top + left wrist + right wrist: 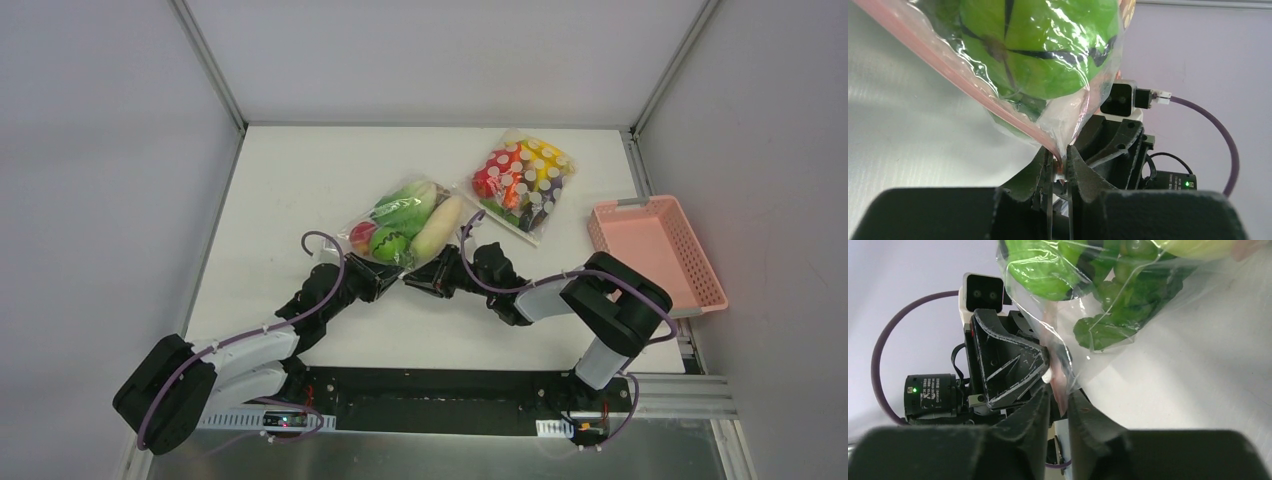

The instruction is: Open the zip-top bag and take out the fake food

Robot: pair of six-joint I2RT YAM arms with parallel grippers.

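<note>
Your white tabletop (300, 180) carries two bags and one pink basket (655, 255). The zip-top bag (405, 225) lies mid-table, just beyond both claws and left of the dotted bag (522, 180). Your left claw (1060, 165) and right claw (1059, 397) are each clamped on its near zip edge. I judge the zip unopened, with the fake food (400, 215), several pieces, all inside; opening and emptying remain.

One zip-top bag (405, 222), one white-dotted bag (523, 183), one pink basket (655, 255), two arms (left arm (250, 350), right arm (545, 295))
</note>
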